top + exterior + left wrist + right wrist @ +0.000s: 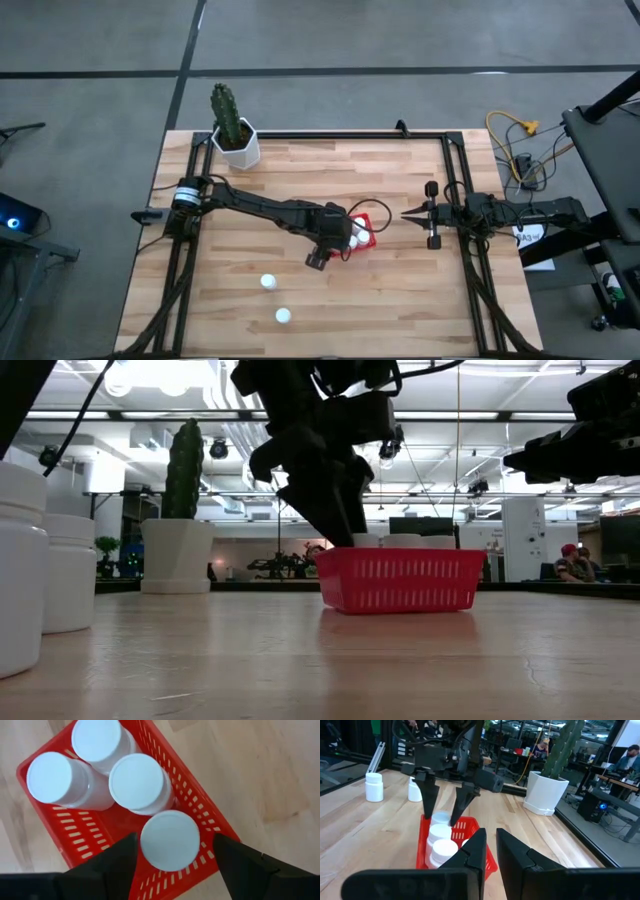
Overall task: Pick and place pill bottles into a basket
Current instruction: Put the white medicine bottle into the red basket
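Note:
The red basket (368, 228) stands mid-table and holds several white pill bottles upright. My left gripper (172, 852) hangs over the basket's near-left end, pointing down and open. Its fingers stand on either side of one bottle's cap (170, 840), with gaps on both sides. That bottle stands in the basket. The right wrist view also shows the left gripper (445, 807) above the basket (470, 827). Two more bottles (268, 282) (283, 316) stand on the table nearer the front edge. My right gripper (405, 213) waits shut and empty to the basket's right.
A white pot with a green cactus (237, 140) stands at the far left corner. A black frame rail (330, 135) runs along the table's edges. The two loose bottles show large at the left of the low view (40, 570). People sit in the room behind the table.

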`<state>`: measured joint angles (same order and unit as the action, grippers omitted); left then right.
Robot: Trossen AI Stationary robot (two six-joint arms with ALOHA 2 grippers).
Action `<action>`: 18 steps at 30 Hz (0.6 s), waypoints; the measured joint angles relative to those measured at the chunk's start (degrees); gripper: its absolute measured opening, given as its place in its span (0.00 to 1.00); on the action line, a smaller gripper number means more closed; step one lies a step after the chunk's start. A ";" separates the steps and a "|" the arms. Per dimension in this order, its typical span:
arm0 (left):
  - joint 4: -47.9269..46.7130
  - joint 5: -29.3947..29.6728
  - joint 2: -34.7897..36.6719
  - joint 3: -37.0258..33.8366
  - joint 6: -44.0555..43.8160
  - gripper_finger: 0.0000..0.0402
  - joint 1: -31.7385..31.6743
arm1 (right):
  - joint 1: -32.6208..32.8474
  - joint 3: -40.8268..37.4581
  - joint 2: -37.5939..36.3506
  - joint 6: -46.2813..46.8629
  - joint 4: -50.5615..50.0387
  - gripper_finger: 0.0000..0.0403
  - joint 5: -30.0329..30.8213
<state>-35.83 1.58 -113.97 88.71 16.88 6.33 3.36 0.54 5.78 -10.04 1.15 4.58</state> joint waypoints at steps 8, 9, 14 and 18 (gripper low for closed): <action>0.45 -0.01 0.01 0.50 0.37 0.60 0.00 | 0.00 0.00 0.00 0.00 0.00 0.08 0.00; 0.41 -0.01 0.05 0.50 0.43 0.60 0.00 | 0.00 0.00 0.00 0.00 0.00 0.08 -0.02; -0.16 0.00 1.11 0.50 0.55 0.60 0.00 | 0.00 0.00 -0.01 0.00 0.00 0.08 -0.01; -1.71 0.00 2.93 0.50 1.49 0.60 0.02 | 0.00 0.00 0.00 0.00 0.00 0.08 -0.02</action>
<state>-37.54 1.58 -111.04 89.21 18.37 6.35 3.36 0.54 5.78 -10.04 1.15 4.56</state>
